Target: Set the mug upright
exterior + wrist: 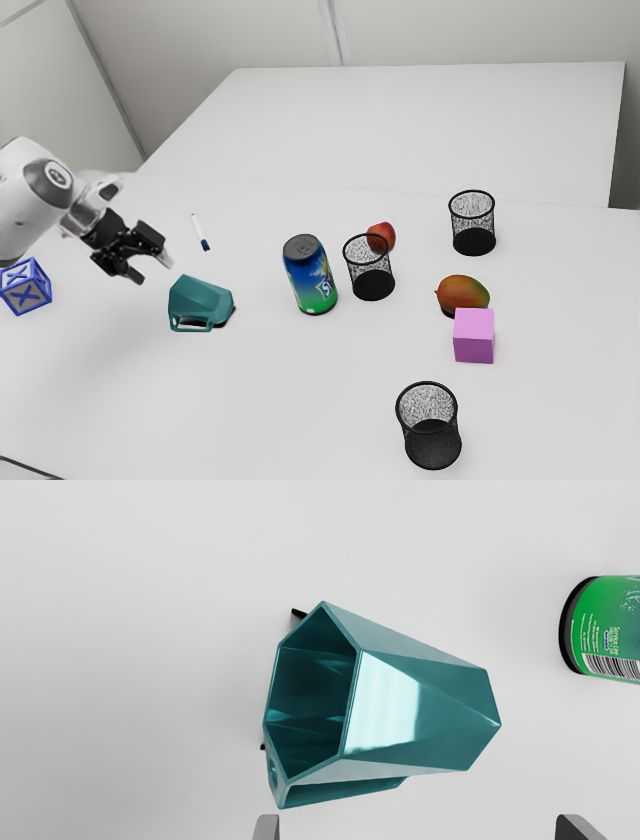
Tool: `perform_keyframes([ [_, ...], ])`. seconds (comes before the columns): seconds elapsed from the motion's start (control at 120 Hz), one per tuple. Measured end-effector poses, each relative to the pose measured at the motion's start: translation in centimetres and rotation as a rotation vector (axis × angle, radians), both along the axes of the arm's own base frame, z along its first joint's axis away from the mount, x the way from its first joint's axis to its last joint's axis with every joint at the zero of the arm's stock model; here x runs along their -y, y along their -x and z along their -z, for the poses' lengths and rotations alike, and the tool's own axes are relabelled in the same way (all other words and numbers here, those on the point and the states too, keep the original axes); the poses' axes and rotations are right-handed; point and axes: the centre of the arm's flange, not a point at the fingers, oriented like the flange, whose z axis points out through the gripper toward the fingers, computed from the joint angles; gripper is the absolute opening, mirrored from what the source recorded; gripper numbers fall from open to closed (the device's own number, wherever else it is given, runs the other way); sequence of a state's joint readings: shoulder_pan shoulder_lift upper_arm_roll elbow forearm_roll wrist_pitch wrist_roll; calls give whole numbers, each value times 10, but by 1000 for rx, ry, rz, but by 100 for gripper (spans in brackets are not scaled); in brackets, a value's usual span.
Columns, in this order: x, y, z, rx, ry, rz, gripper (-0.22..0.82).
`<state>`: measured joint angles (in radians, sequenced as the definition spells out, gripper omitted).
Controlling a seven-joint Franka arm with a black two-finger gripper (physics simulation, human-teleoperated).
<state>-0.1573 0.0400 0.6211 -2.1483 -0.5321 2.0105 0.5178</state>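
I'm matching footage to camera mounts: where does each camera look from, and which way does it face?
Exterior view: beside my arm and above the table, facing down across it; the arm enters from the exterior view's left, ending in the tool.
Wrist view: at the arm's end, facing down at the mug, its mouth and side; the tool's tips, spread apart, show at the bottom edge.
Shared: the mug, lying on its side, the can and the tool.

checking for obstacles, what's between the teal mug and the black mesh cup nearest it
The blue-and-green soda can stands between the mug and that mesh cup, closer to the cup, as the exterior view shows.
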Motion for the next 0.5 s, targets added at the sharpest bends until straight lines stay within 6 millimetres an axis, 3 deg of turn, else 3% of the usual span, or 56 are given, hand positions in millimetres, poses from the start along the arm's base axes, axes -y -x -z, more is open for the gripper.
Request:
perform_keyframes([
  [0.342,-48,2,28,96,33,2,60],
  [0.5,-50,-5,43,132,81,29,60],
])
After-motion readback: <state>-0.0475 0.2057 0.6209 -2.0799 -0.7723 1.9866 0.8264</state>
